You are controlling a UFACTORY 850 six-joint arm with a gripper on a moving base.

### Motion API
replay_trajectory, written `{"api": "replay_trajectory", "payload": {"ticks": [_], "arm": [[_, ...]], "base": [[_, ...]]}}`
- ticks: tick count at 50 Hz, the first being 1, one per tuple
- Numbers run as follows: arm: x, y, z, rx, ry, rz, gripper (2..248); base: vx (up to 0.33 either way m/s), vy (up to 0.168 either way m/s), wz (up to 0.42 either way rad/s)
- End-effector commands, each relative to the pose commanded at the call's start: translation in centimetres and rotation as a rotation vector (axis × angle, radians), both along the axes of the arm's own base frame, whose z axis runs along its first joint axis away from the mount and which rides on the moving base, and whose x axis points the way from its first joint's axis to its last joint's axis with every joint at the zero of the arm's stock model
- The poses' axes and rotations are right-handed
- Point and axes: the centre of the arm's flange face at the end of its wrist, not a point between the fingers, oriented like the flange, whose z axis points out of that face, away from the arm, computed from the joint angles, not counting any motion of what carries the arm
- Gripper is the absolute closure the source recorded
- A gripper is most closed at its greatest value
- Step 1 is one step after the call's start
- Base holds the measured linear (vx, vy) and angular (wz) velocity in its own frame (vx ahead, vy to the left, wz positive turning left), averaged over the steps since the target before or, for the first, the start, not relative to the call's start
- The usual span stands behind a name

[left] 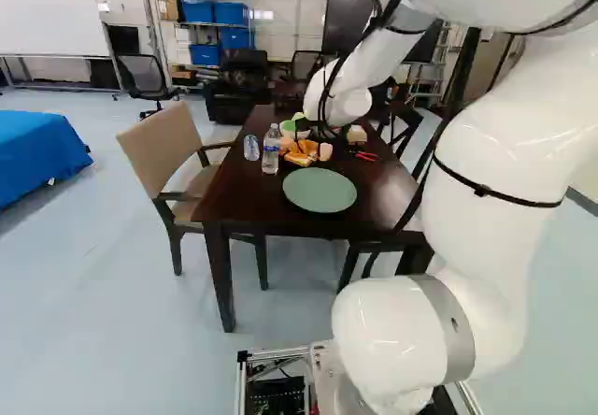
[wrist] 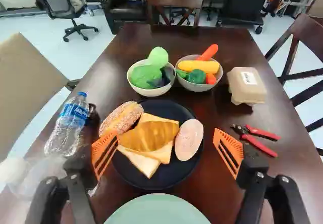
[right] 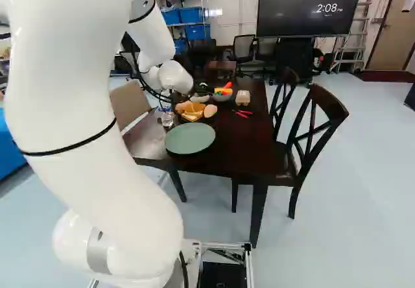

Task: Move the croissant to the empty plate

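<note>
Wide-open black claw with orange pads (wrist: 166, 133), holding nothing, faces the golden-brown croissant (wrist: 149, 136) on the round black plate (wrist: 164, 179).
To grasp well, it should turn its fingers across the croissant's narrow middle, descend centred and close gently, sparing the white-centred, tan-edged bread slices (wrist: 140, 164) beneath; the pastry looks plump, ridged and slightly curved, ready for the empty, pale-green round plate (wrist: 156, 211).
</note>
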Motion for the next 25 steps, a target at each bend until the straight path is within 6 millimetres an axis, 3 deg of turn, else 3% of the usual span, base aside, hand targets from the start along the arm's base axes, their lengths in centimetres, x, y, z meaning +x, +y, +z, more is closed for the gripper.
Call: {"api": "replay_trajectory", "payload": {"ticks": [25], "arm": [[3.6, 1.3, 1.7, 0.000, 0.077, 0.024, 3]], "base": [[0.000, 0.000, 0.000]]}}
